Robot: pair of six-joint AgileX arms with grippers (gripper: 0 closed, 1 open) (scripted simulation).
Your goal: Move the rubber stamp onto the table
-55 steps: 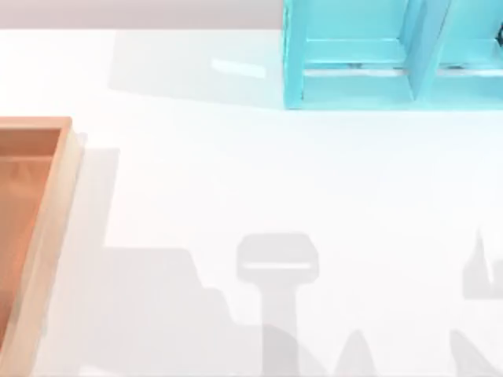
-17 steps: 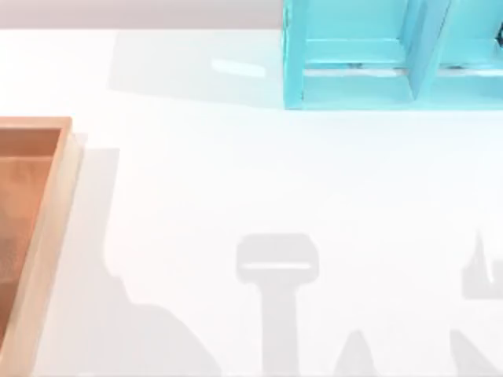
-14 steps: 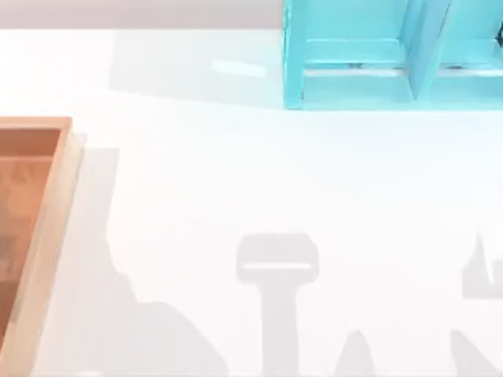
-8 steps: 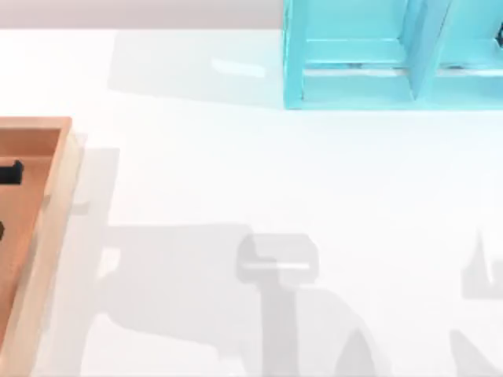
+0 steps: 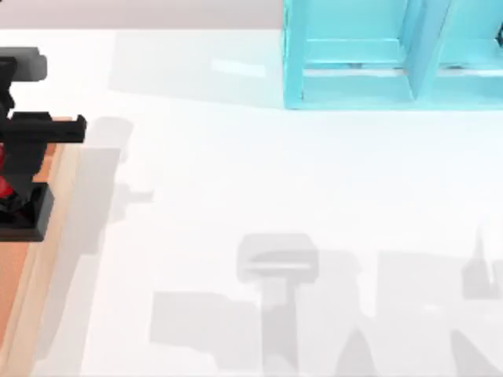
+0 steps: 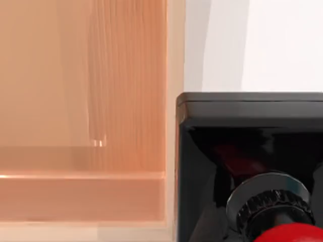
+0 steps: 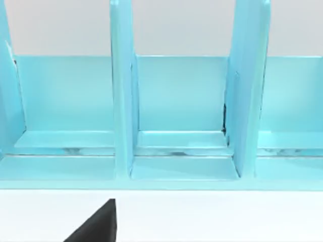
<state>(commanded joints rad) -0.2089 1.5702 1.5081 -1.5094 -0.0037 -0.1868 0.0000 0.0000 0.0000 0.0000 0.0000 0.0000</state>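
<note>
Reaching in at nine o'clock of the top view, my left gripper (image 5: 14, 184) hangs above the tray's (image 5: 55, 228) right rim, its dark body stretching toward twelve. It is clenched on the stamp (image 5: 20, 210), whose red knob peeks between the fingers with the black square base below it. From the left wrist, the stamp's (image 6: 252, 166) glossy black block sits past the tray (image 6: 126, 191) edge, over the table (image 6: 282, 45). The white table (image 5: 275, 181) spreads toward three o'clock, the shelf (image 5: 369, 71) at one. My right arm idles facing the shelf (image 7: 176, 116); whether its gripper is parted I cannot tell.

Left claw (image 5: 16, 188) at the table's left edge, pointing down.
</note>
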